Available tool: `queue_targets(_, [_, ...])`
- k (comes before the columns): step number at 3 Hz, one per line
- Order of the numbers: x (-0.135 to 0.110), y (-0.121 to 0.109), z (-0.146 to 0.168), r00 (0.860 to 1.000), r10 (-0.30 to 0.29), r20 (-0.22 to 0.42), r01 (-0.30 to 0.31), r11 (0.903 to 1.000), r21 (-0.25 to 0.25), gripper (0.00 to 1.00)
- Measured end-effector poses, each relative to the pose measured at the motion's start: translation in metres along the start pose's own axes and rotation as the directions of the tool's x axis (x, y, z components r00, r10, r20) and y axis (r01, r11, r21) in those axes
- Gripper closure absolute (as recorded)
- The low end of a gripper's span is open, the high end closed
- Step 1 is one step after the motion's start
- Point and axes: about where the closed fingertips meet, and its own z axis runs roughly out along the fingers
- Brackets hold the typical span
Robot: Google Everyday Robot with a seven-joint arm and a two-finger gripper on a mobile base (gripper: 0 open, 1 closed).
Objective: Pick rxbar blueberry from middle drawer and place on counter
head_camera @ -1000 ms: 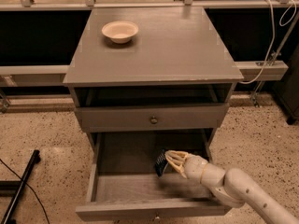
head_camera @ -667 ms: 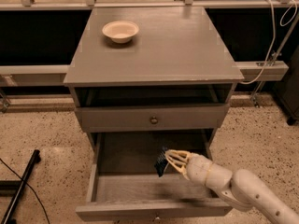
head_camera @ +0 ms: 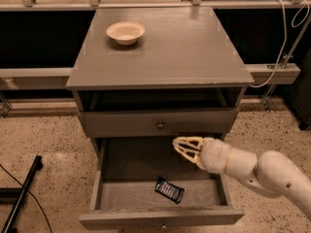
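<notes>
Far left: a black bar (head_camera: 22, 198) is seen lying on the speckled floor (head_camera: 48, 140).

Left of centre, up top: a cream bowl (head_camera: 125, 32) is set upright on the counter (head_camera: 184, 47), near its back left corner. No bar is noted on the counter.

Centre: below the counter an upper drawer (head_camera: 121, 123) is seen closed, with a small round knob (head_camera: 160, 125) on its front. Under it the middle drawer (head_camera: 97, 191) is pulled well out, its grey floor exposed.

The rxbar blueberry (head_camera: 169, 190) is found lying flat on that floor, slightly skewed, near the front wall and a little right of centre. It is not touched by anything.

Just right and above: the gripper (head_camera: 176, 146) is held over the drawer's rear half, pointing left, apart from the bar and empty. Its fingers are together.

Right: the pale arm (head_camera: 272, 171) is seen entering from the lower right corner. A white cable (head_camera: 284, 30) is hung by the pale ledge (head_camera: 277, 73).
</notes>
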Motion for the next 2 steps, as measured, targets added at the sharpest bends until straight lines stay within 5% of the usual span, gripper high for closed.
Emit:
queue_targets(1, [-0.0346, -0.0299, -0.0039, 0.996, -0.06, -0.07, 0.057, 0.9977, -0.038, 1.0])
queue_targets(2, [-0.0407, -0.033, -0.0032, 0.993, -0.077, -0.09, 0.073, 0.9963, -0.044, 0.74])
